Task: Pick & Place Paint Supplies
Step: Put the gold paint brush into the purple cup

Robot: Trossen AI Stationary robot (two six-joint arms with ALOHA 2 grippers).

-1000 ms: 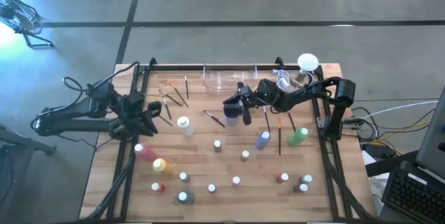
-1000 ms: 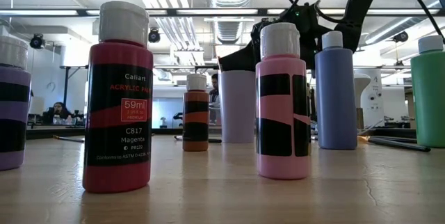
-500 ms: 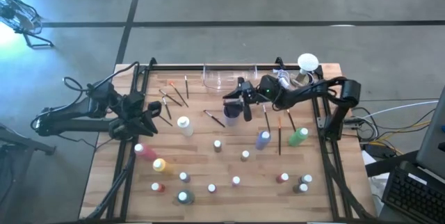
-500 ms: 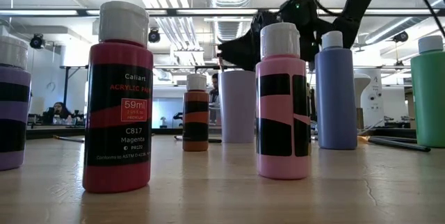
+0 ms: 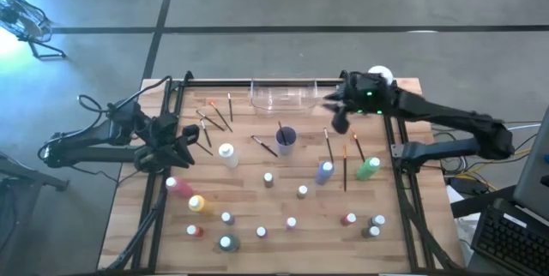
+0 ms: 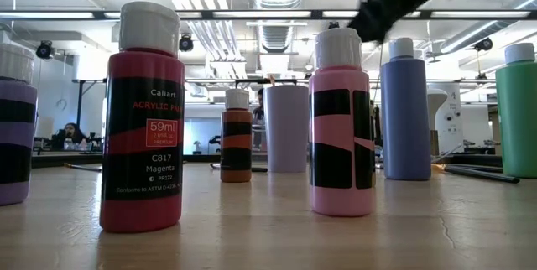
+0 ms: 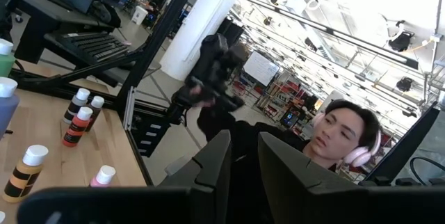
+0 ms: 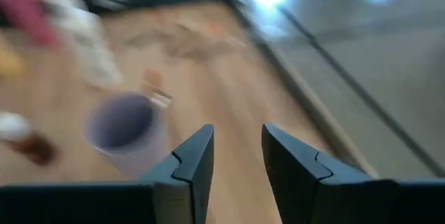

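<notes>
The right gripper [image 5: 336, 113] is no longer standing over the purple cup [image 5: 286, 137]; it is now lifting away toward the far right, beside the clear tray [image 5: 283, 96]; its fingers are standing slightly apart with nothing between them, as the right wrist view confirms. A brush [image 5: 280, 128] is now standing in the cup, so one brush is judged placed. The left gripper [image 5: 184, 139] is waiting at the left of the table [image 5: 249, 182], unchanged; its fingers are standing a little apart and empty. Other brushes [image 5: 214, 120] are lying loose at far left and right of centre; the bottles, such as the green bottle [image 5: 369, 168] and white bottle [image 5: 227, 154], are standing scattered across the near half; most supplies are judged still unplaced.
</notes>
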